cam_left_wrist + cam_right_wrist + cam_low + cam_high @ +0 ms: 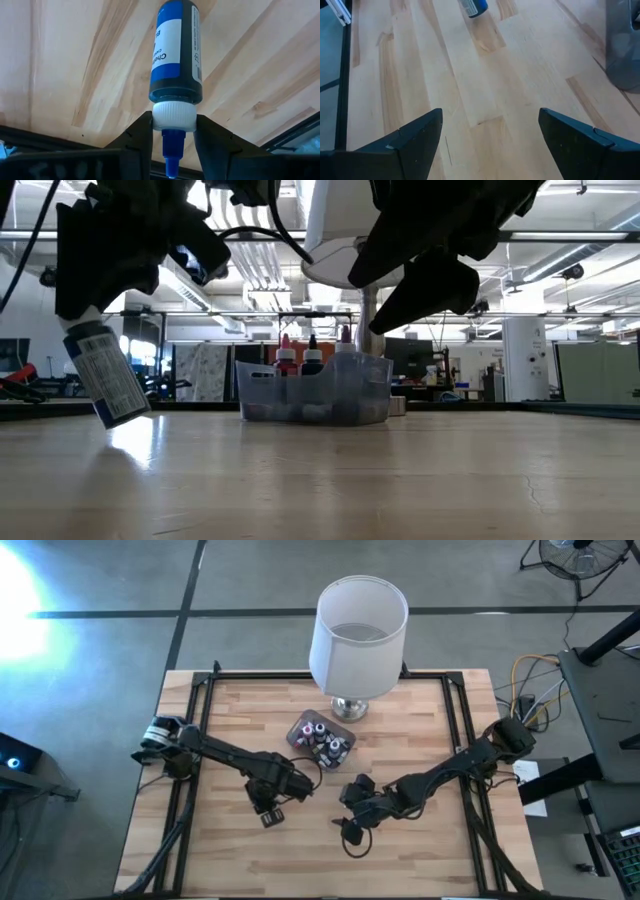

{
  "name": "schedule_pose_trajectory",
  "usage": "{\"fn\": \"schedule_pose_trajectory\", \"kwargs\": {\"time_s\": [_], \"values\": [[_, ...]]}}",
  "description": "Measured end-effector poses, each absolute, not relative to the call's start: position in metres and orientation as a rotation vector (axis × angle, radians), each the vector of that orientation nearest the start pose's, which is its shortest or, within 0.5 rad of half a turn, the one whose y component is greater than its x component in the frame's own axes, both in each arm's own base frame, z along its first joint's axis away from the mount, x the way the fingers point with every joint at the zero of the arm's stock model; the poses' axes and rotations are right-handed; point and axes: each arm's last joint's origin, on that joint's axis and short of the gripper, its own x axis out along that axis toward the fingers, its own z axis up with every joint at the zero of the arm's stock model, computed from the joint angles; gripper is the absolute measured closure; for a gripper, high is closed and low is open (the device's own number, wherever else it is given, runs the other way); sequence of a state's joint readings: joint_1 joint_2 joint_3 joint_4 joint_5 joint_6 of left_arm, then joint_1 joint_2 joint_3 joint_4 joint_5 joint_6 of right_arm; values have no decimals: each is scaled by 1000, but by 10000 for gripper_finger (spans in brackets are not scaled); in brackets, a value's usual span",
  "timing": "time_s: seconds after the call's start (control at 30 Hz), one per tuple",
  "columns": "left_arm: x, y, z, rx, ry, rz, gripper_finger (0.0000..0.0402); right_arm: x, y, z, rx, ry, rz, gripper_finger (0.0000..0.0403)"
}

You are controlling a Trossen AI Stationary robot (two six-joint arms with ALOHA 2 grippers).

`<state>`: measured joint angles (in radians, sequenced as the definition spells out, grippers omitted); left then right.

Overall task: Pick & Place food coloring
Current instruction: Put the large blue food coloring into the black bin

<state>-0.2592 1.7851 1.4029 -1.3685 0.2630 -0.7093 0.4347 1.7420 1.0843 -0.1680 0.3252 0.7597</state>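
Bottle in transit: the left gripper (pixel 172 137) pinches a blue food coloring bottle (pixel 176 55) by its white cap collar, fingers (pixel 137 140) pressed against either side, blue nozzle pointing back between them. From table height the bottle (pixel 105 375) hangs tilted, its base just above or barely touching the wooden table (pixel 420 860); which of the two cannot be told.

Taking the translucent tub (pixel 322 737) as the landmark, the left gripper (pixel 270 808) sits on the near side of it and toward the left arm's base, well short of its wall. The right gripper (pixel 490 135) hovers on the near side of the tub too, toward the right arm's side, its fingers spread wide over bare wood and holding nothing.

The tub (pixel 315 390) already holds several more bottles (pixel 325 740), caps up, red and dark tips showing above its rim. Just behind it stands a lamp (pixel 358 635) with a white shade on a metal base.

Judging by its build, the bottle is light, rigid plastic with a slick label, likely to swivel if held by the body. The ribbed collar under the nozzle looks the surer hold, and it is the one in use. A gentle squeeze should do; the load is small, but a tilted bottle may swing on release.
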Motion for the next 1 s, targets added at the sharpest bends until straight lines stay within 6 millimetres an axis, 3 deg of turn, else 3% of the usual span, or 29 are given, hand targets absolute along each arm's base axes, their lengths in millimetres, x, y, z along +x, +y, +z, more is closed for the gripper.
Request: {"fn": "schedule_pose_trajectory", "kwargs": {"time_s": [0.5,1.0], "values": [[301,-82,238,-471,1770,268,302,329,142,189,403,751,-204,100],[309,-69,247,-468,1717,275,264,329,142,189,395,750,-202,101]]}}
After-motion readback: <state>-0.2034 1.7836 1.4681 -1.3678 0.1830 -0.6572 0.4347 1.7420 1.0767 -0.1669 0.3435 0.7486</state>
